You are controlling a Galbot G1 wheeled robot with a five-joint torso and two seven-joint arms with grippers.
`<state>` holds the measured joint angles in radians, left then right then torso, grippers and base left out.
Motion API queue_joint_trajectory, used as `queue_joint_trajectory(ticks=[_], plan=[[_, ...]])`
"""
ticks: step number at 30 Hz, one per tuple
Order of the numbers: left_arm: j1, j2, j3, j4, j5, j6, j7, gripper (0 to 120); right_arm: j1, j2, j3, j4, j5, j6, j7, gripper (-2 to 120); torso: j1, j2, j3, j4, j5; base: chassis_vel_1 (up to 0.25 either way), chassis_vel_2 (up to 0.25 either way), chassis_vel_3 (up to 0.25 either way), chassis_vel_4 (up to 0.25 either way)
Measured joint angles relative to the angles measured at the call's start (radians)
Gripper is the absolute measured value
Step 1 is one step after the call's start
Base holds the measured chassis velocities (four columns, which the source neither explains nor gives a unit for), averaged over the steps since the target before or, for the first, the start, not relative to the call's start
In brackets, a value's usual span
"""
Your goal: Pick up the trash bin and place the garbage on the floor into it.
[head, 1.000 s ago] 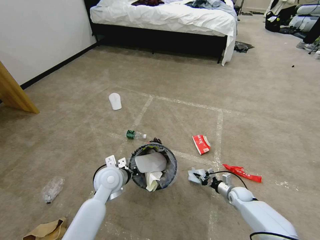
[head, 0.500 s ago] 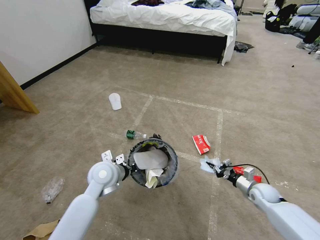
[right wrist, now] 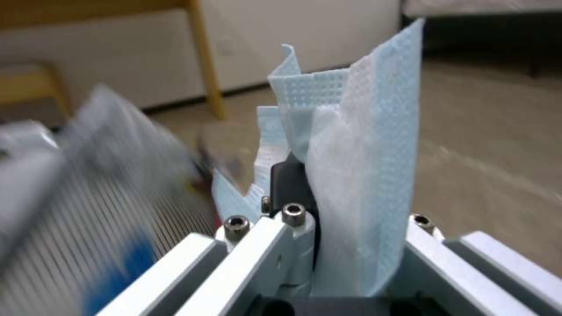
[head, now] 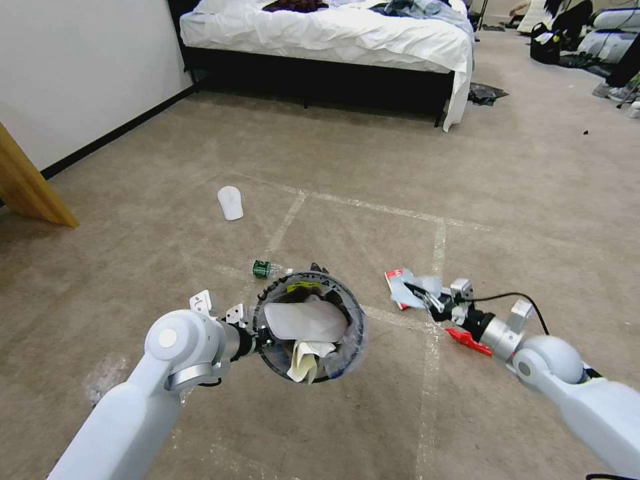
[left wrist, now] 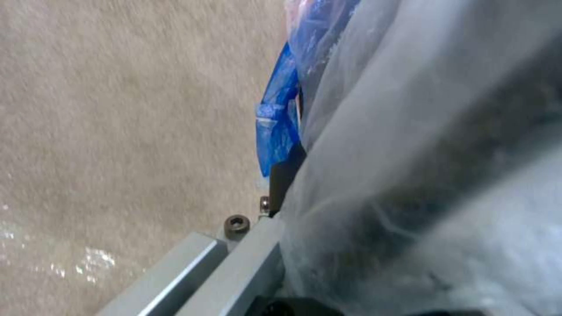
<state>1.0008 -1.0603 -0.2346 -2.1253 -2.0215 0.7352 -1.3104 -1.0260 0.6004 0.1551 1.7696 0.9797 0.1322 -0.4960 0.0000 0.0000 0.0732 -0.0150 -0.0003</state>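
- Your head view is evenly and softly lit, with a faint shadow on the floor (head: 373, 187) under the trash bin (head: 311, 332).
- Straight lines bow towards its edges.
- Your left wrist view is smeared and out of focus.
- Your right wrist view blurs the bin beside the sharp tissue (right wrist: 351, 166).

Round bag-lined trash bin (head: 310, 327), stuffed with white paper, tilts low centre; white slipper (head: 231, 202) lies upper left on beige carpet floor (head: 373, 160); pale-blue tissue (head: 413, 289) centre-right.
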Motion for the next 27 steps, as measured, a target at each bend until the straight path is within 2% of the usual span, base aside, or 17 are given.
queue_joint_trajectory(ticks=[2,5,8,11,16,27], plan=[[0.013,0.011,0.005,-0.028,-0.016,0.0,-0.01,0,0.001,-0.037,0.006,0.076,0.042,0.008,-0.004,0,0.0,0.0,0.0,-0.0001,0.0001,0.0,0.0,0.0,0.0],[0.021,0.019,0.007,-0.047,-0.024,0.0,-0.012,0,0.004,-0.053,0.009,0.111,0.058,0.011,-0.008,0,0.0,0.0,0.0,-0.0001,0.0001,0.0,0.0,0.0,0.0],[0.031,0.042,0.011,-0.103,-0.054,0.0,-0.02,0,0.017,-0.092,0.019,0.229,0.107,0.019,-0.013,0,0.0,0.0,0.0,0.0001,0.0003,0.0,0.0,0.0,0.0],[0.034,0.051,0.016,-0.12,-0.061,0.0,-0.024,0,0.025,-0.112,0.028,0.308,0.139,0.019,0.001,0,0.0,0.0,0.0,0.0,0.0002,0.0,0.0,0.0,0.0],[0.042,0.054,0.015,-0.119,-0.055,0.0,-0.024,0,0.028,-0.136,0.048,0.372,0.165,0.022,0.01,0,0.0,0.0,0.0,0.0001,0.0003,0.0,0.0,0.0,0.0],[0.029,0.047,0.028,-0.095,-0.04,0.0,-0.016,0,0.05,-0.227,0.07,0.507,0.251,0.026,-0.055,0,0.0,0.0,0.0,0.0,0.0002,0.0,0.0,0.0,0.0]])
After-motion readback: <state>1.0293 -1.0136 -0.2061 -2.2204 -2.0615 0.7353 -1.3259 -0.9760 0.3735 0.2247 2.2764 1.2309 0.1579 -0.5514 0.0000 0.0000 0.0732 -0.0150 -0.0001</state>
